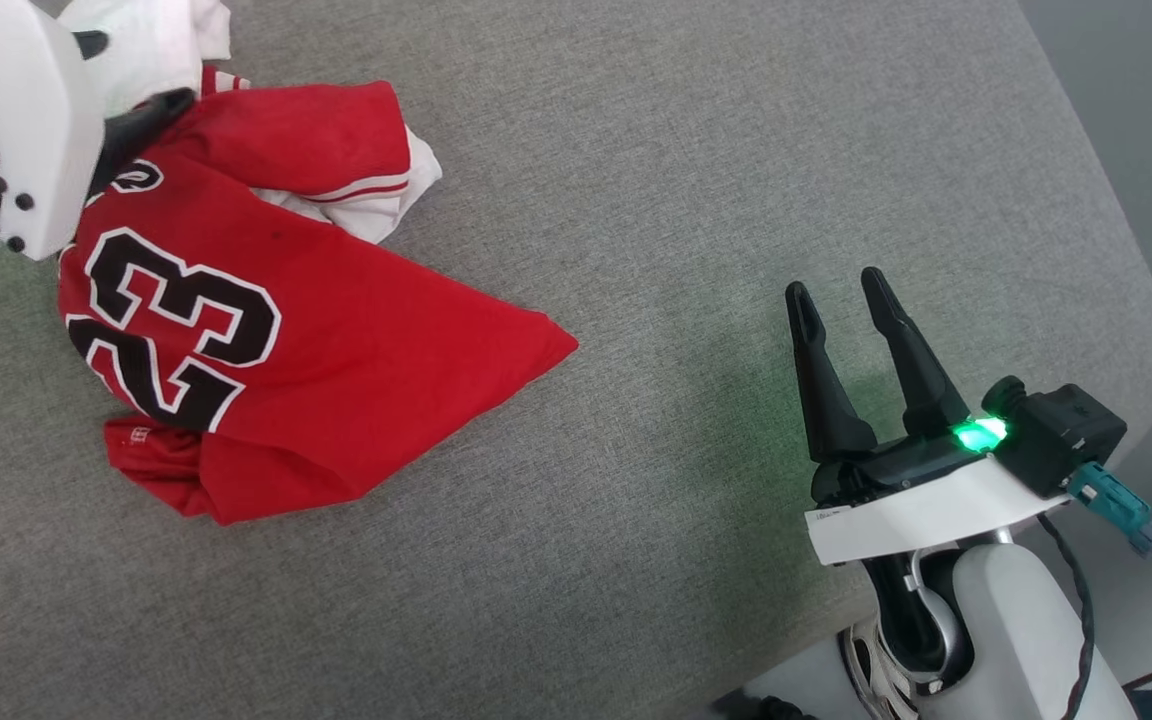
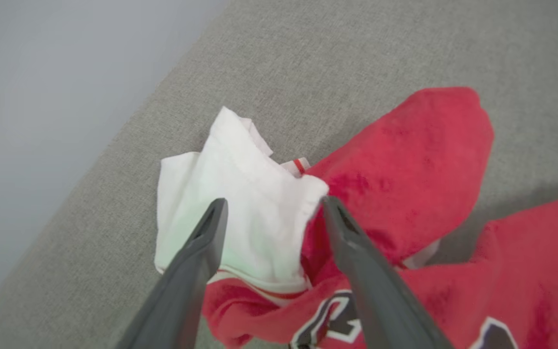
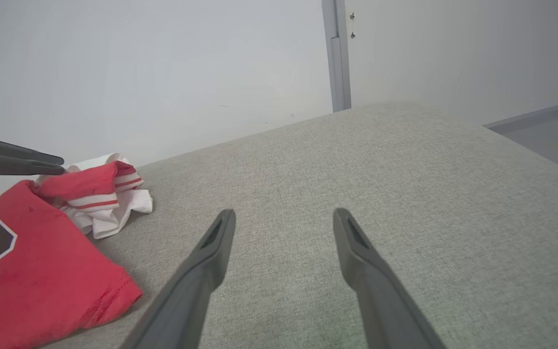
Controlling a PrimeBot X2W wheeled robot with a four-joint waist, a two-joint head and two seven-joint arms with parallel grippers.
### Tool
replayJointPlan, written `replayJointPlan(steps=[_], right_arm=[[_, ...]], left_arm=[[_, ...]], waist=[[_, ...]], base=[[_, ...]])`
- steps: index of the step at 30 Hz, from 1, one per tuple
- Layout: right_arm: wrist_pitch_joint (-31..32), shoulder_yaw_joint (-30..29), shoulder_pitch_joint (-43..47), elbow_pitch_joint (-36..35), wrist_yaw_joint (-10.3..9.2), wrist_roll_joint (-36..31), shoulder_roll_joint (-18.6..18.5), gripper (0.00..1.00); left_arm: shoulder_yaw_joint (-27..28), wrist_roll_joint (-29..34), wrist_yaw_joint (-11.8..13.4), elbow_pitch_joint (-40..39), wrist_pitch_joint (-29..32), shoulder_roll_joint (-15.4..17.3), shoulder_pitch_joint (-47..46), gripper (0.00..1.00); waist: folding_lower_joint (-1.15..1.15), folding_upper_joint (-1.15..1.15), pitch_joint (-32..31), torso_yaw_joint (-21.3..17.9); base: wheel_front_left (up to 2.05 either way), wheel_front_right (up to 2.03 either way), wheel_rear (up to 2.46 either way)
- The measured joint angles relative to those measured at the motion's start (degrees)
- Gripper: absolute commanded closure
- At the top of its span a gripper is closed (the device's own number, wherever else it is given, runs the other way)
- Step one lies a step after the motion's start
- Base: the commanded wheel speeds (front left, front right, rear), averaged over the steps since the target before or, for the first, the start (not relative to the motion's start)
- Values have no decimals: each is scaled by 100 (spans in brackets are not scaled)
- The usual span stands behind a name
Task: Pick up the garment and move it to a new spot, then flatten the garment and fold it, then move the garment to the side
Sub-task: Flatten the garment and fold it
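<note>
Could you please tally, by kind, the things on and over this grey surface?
Garments: 1, the red garment, lying crumpled
Grippers: 2, the left gripper and the right gripper, both with fingers apart
Padded surfaces: 1, the grey surface
Total: 4

light: bright, even | shadows: soft | green glow beside right tool (image 1: pixel 835 282) | wrist views: slightly soft

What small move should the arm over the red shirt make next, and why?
Probably lower the left gripper and close it on the bunched white sleeve of the garment. Its jaws stand open over that sleeve, the garment lies crumpled on the grey surface, and nothing is held yet.
</note>
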Motion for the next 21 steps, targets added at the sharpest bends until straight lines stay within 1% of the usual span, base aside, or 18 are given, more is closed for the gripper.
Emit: replayJointPlan(steps=[1,2,3,5,6,8,12,14,17,21], right_arm=[[0,1,-1,-9,0,2,1,0],[0,-4,-2,-20,0,3,0,0],[0,-8,-7,-32,0,3,1,0],[0,-15,-17,-57,0,3,0,0],[0,-13,-21,-68,0,2,1,0],[0,-10,-46,-89,0,-4,1,0],[0,-93,-75,-105,0,-66,2,0],[0,-172,-75,-98,0,-126,2,0],[0,-365,-57,-59,0,-244,2,0],[0,-558,-38,53,0,-454,1,0]], left_arm=[[-11,12,0,11,10,21,-1,0],[-21,-1,0,47,-12,25,-1,15],[-23,-9,0,82,-19,30,-1,59],[-29,46,0,92,-34,41,-1,89],[-32,58,0,89,-64,46,4,100],[-36,67,0,70,-76,58,38,100],[-41,-58,0,201,-356,-11,63,100],[-43,-265,0,327,-639,-113,64,100],[67,-727,0,533,-1235,-287,88,100],[205,-1218,0,726,-1990,-358,366,100]], waist=[[0,0,5,-12],[0,0,10,-15],[0,0,17,-13],[0,0,35,-2],[0,0,43,5],[0,0,56,23],[0,0,59,114],[0,0,40,196],[0,0,-29,382],[0,0,-166,740]], base=[[0,0,0],[0,0,0],[0,0,0],[0,0,0],[0,0,0],[0,0,0],[0,0,0],[0,0,0],[0,0,0],[0,0,0]])
